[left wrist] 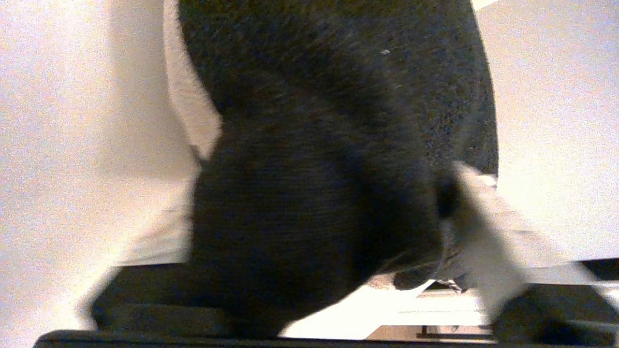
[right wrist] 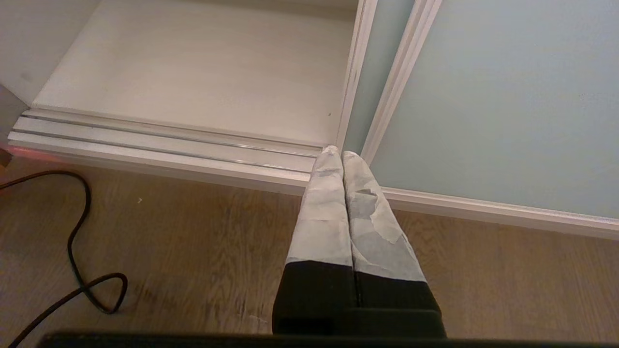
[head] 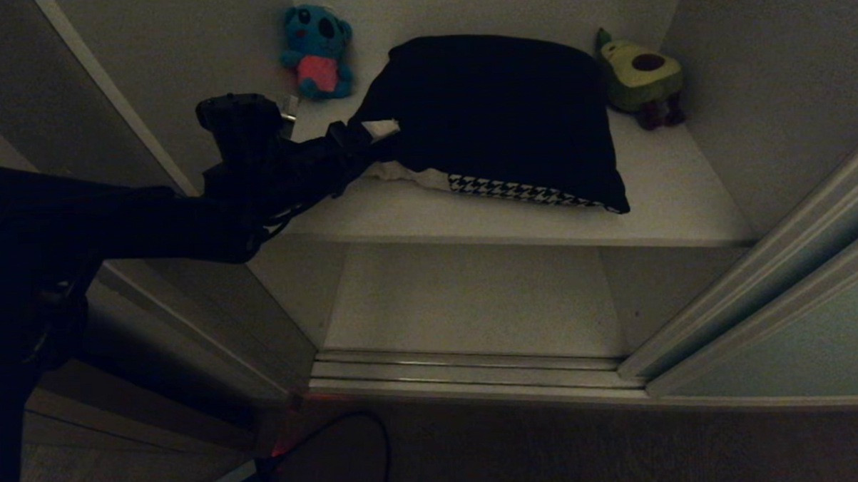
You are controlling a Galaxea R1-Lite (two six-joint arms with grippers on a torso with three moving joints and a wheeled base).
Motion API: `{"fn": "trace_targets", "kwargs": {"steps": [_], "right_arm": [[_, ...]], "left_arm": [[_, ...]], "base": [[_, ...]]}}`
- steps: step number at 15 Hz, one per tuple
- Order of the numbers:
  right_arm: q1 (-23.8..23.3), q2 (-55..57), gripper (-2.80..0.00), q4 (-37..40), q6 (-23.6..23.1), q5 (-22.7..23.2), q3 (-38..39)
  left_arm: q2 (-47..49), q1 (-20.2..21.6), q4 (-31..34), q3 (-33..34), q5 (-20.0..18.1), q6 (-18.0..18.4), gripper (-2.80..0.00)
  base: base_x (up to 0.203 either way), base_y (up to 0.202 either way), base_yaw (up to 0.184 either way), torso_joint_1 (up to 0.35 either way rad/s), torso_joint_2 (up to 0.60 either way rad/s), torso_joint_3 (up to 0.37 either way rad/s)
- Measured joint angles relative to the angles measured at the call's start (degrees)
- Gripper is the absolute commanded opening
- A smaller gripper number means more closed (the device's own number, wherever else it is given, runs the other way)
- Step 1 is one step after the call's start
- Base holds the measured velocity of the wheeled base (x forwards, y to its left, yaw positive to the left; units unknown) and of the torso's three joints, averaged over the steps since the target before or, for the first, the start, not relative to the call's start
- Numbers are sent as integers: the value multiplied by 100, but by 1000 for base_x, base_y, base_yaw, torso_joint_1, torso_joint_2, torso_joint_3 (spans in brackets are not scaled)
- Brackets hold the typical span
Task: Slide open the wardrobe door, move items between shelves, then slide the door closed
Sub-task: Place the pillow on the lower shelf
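The cushion (head: 495, 103) lies dark side up on the upper shelf (head: 670, 204), its houndstooth edge toward the front. My left gripper (head: 372, 139) is at the cushion's near-left corner, open, with the fingers either side of that corner. In the left wrist view the cushion (left wrist: 314, 169) fills the space beside one taped finger (left wrist: 483, 232). The lower shelf (head: 474, 296) is bare. The sliding wardrobe door (head: 796, 342) stands pushed to the right. My right gripper (right wrist: 342, 153) hangs shut over the floor, near the door's frame (right wrist: 387, 96).
A blue plush toy (head: 317, 52) sits at the upper shelf's back left and an avocado plush (head: 641, 73) at its back right. The ribbed floor track (head: 469, 371) runs along the wardrobe's front. A black cable (right wrist: 77, 241) loops on the wood floor.
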Motion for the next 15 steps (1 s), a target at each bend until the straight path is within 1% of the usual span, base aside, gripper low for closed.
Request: {"fn": "trace_targets", "kwargs": {"steps": [1, 4, 6, 7, 9, 10, 12, 15], "right_arm": [[0, 0, -280, 0, 0, 1, 0], [0, 0, -280, 0, 0, -1, 0], [0, 0, -280, 0, 2, -2, 0], [0, 0, -280, 0, -2, 0, 0], [0, 0, -280, 0, 0, -1, 0], [0, 0, -280, 0, 0, 0, 0], [0, 0, -280, 0, 0, 0, 0], [0, 0, -280, 0, 0, -2, 0]], "left_arm": [[29, 5, 6, -38, 0, 13, -280], [101, 14, 17, -68, 6, 231, -280], [118, 9, 31, -74, 15, 302, -280], [120, 9, 95, -74, 15, 332, -280], [113, 6, 321, -59, 50, 573, -280], [94, -6, 386, -24, 132, 669, -280], [-21, -61, 478, 51, 319, 709, -280], [-402, -218, 934, 145, 354, 720, -280]], "base": [[0, 0, 0, 0, 0, 0], [0, 0, 0, 0, 0, 0], [0, 0, 0, 0, 0, 0], [0, 0, 0, 0, 0, 0], [0, 0, 0, 0, 0, 0], [0, 0, 0, 0, 0, 0], [0, 0, 0, 0, 0, 0], [0, 0, 0, 0, 0, 0]]}}
